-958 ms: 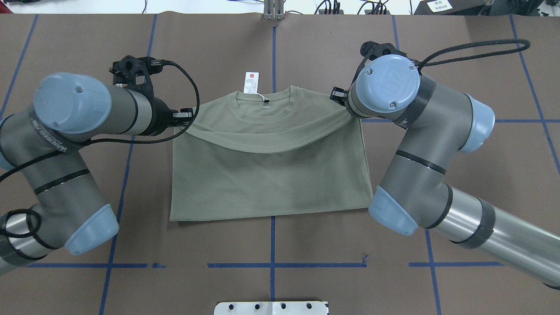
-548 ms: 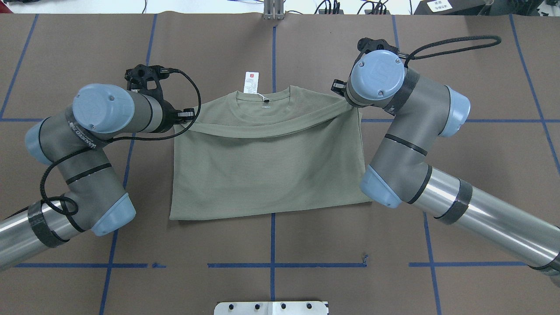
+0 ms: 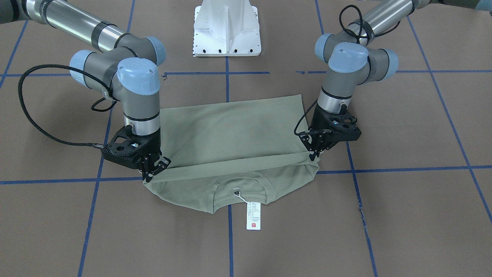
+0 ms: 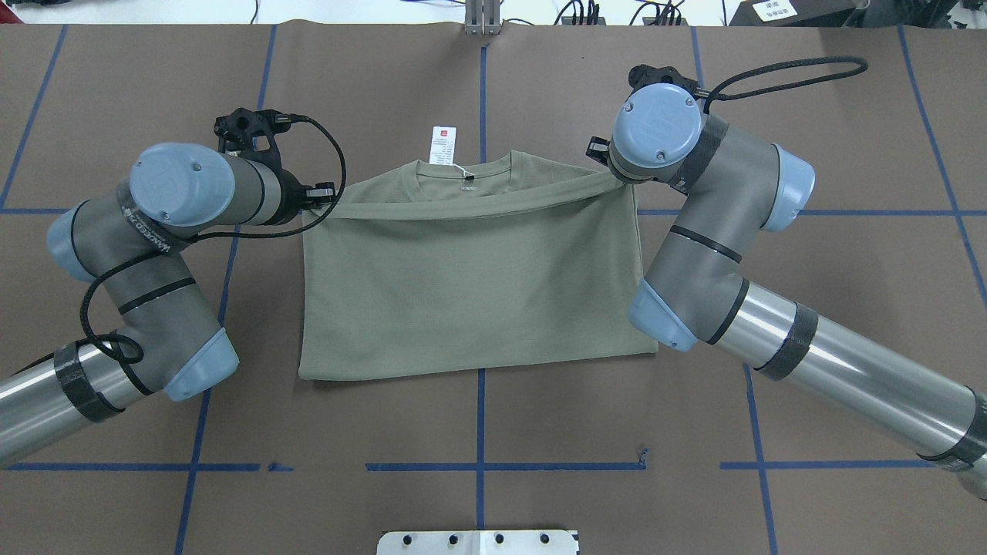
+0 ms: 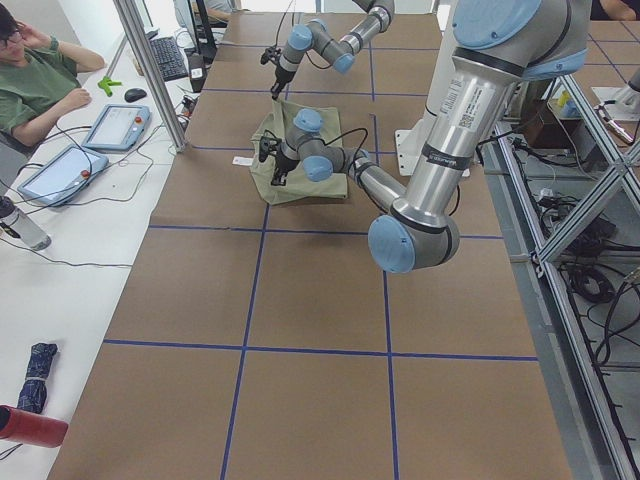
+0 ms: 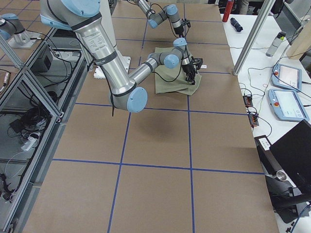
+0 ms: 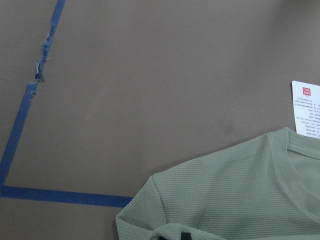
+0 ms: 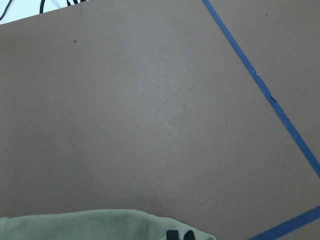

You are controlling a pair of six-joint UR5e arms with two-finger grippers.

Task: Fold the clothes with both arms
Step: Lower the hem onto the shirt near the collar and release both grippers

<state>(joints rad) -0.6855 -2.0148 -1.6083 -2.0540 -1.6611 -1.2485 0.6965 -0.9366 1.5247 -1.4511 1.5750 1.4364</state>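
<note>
The sage-green clothes (image 4: 470, 293) lie flat at the table's middle, one layer doubled over toward the ribbed collar (image 4: 463, 171). A white hang tag (image 4: 443, 145) sticks out past the collar. My left gripper (image 4: 324, 196) is shut on the left end of the raised folded edge, my right gripper (image 3: 152, 173) on the other end. From the front, the left gripper (image 3: 316, 154) pinches the clothes (image 3: 230, 130) just above the collar, with the tag (image 3: 253, 215) lying below. The taut edge runs straight between the two arms. Each wrist view shows only a corner of the clothes (image 7: 235, 195) (image 8: 100, 225).
The brown table cover carries blue tape lines (image 4: 480, 466). The white base pedestal (image 3: 226, 29) stands at the robot's side. A metal post (image 4: 483, 19) rises at the far edge. In the left view a person (image 5: 40, 80) sits beside tablets (image 5: 118, 125).
Both grippers have carried the lifted edge farther from the robot toward the collar. The sagging fold has drawn straight and now covers most of the chest below the collar.
</note>
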